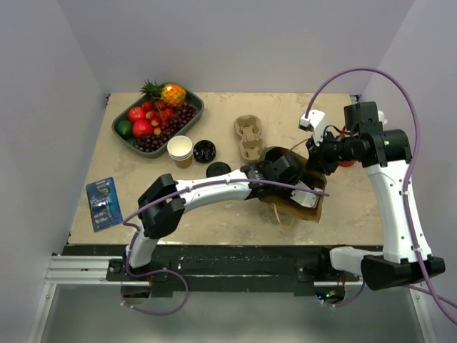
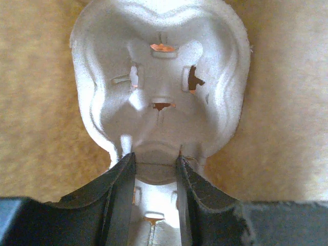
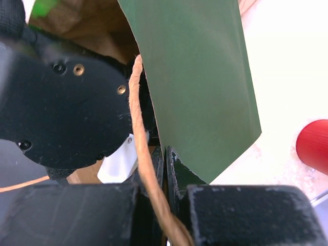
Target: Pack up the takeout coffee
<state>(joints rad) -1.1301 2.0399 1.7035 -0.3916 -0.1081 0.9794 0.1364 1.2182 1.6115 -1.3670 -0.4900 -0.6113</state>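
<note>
The takeout coffee cups, kraft-tan and white inside, stand stacked and lidless at mid-table, apart from both arms. Two black lids lie beside them. A brown paper bag lies right of centre. My left gripper reaches into its mouth. In the left wrist view that gripper is shut on the middle ridge of a pale pulp carrier, with tan bag paper behind it. My right gripper is shut on the bag's green rim panel, next to its twine handle.
A second pulp carrier lies on the table behind the bag. A dark tray of fruit sits at the back left. A blue card lies near the left front edge. A red cup stands close to the right gripper.
</note>
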